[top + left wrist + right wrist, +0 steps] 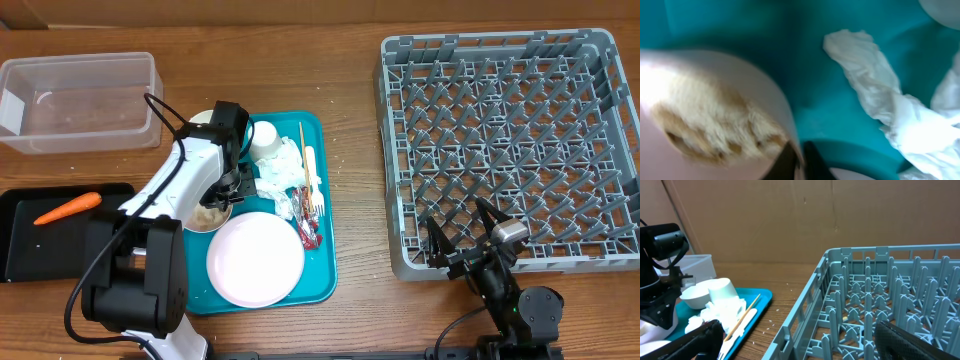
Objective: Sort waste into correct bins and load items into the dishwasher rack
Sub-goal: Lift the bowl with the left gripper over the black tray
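Pinching the rim of the scrap-filled bowl, the left gripper sits narrow, crumpled napkin just beside; right gripper gapes wide against the dishwasher rack.

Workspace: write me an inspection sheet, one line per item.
Surface: wooden table, pale crumbs beside the teal tray.
Job's things: carrot in black tray; clear tub looks empty; rack holds no dishes; plate, cup, napkins, fork, stick, red wrapper and bowl of scraps on the teal tray.
Clutter: nothing seen beyond the crumbs.
Grippers: left gripper closed on the bowl's rim, apparently gripping; right gripper open, by the rack's near edge.
Cables: black cable arcs off the left arm near the tub.
Surroundings: cardboard wall behind.
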Robot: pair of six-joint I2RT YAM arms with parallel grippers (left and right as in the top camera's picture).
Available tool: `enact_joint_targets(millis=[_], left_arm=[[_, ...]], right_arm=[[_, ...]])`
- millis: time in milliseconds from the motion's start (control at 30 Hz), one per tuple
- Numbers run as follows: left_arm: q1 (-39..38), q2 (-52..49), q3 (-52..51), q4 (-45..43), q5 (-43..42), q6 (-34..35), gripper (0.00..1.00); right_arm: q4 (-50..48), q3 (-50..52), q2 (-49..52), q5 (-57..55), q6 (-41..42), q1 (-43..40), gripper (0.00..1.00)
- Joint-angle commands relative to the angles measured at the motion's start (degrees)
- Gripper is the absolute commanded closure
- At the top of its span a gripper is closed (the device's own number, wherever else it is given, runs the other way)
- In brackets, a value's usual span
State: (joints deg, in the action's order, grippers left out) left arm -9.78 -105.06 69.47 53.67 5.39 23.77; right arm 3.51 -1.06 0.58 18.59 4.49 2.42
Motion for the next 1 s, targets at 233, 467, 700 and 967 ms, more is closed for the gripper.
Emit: enact_joint_targets(millis=[233, 467, 700, 967], left_arm=[[-0.1, -0.6, 7.0, 4.5, 1.2, 0.2, 0.96], [0.4, -0.6, 19.2, 15.3, 4.8, 0.8, 0.96], [5.8, 0.6, 33.4, 27.4, 4.7, 7.0, 0.96], [24.4, 2.3, 33.9, 27.8, -12.4, 0.8, 0.96]], right_arm=[[-0.3, 0.6, -0.4, -0.5, 0.2, 0.4, 0.00], [-0.3, 0.6, -0.4, -0.5, 0.2, 0.4, 0.00], [-0.3, 0.6, -0.4, -0.5, 0.2, 0.4, 0.00], [-0.3, 0.6, -0.4, -0.5, 0.2, 0.4, 0.00]])
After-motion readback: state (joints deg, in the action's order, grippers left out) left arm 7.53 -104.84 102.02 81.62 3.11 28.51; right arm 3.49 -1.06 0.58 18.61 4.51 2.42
